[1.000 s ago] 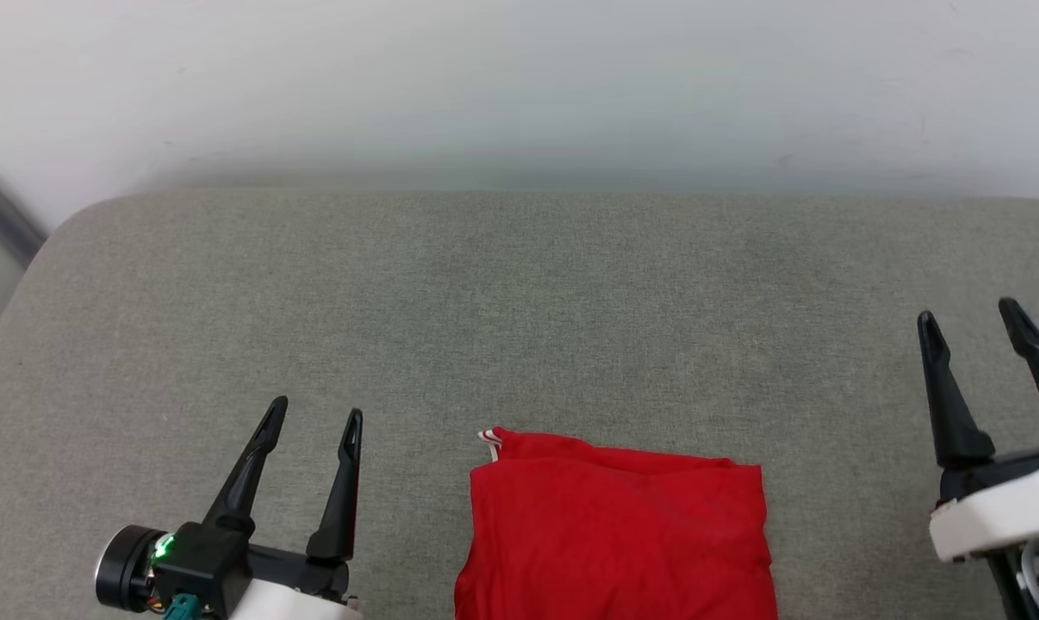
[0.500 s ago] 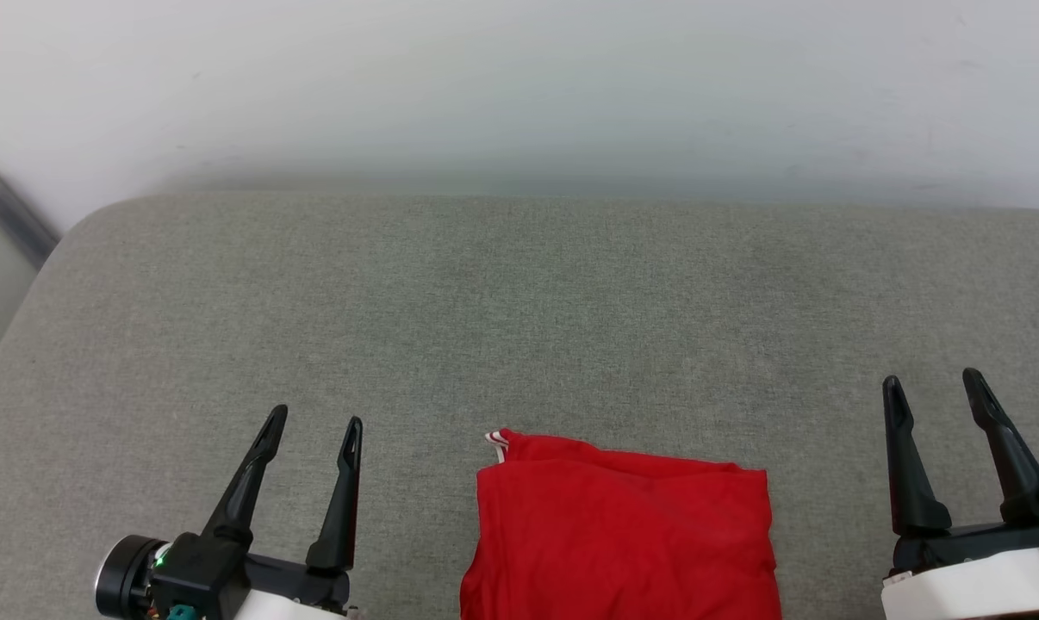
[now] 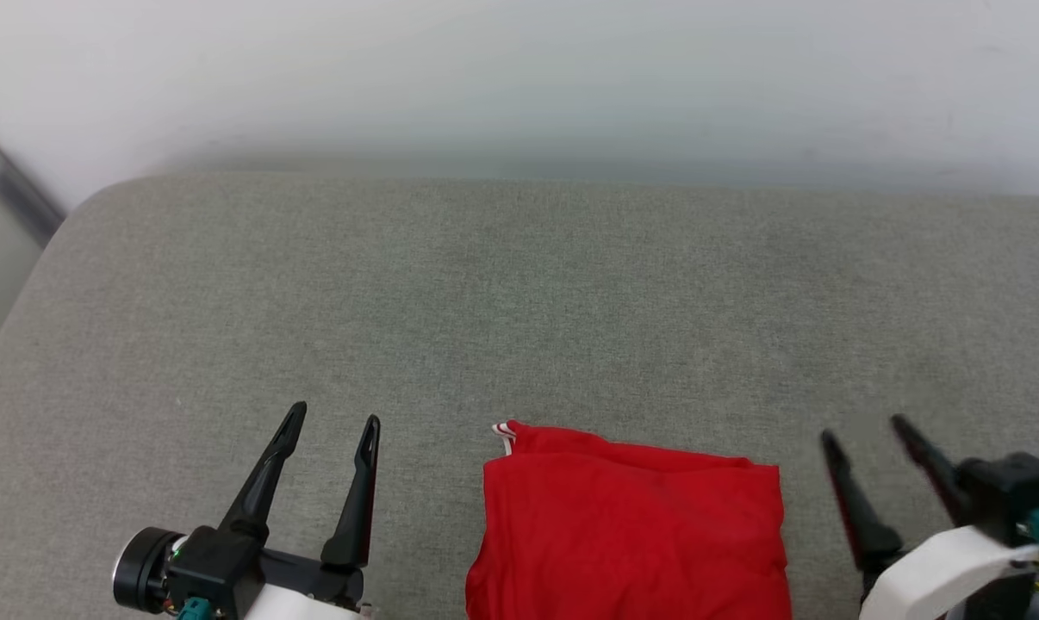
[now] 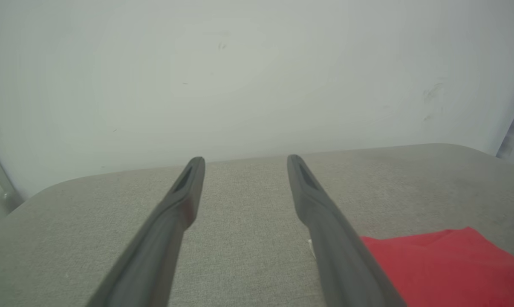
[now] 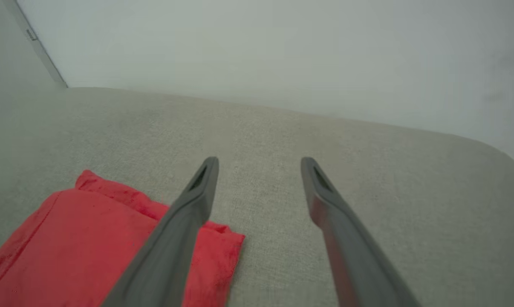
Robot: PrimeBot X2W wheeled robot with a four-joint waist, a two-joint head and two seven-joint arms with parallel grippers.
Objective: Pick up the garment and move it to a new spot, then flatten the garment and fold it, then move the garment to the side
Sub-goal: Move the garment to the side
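The garment [image 3: 631,534] lies folded into a red rectangle on the grey cushion [image 3: 519,301], at the bottom middle of the head view, a bit of white-and-red trim poking out at its far left corner. My left gripper [image 3: 334,418] hovers open to its left, nothing between the fingers. My right gripper [image 3: 868,430] is open to its right, blurred. The left wrist view has the garment [image 4: 449,264] at the lower right, beside the open left gripper [image 4: 244,160]. In the right wrist view the garment [image 5: 82,243] lies lower left of the open right gripper [image 5: 259,162].
A pale wall [image 3: 519,77] stands right behind the cushion's far edge. A grey metal bar [image 3: 11,189] slants down at the far left. The cushion's rounded far left corner [image 3: 97,202] marks where the surface ends.
My right gripper has moved down and to the left, ending closer to the garment's right side. The left gripper has barely moved. The garment lies as before.
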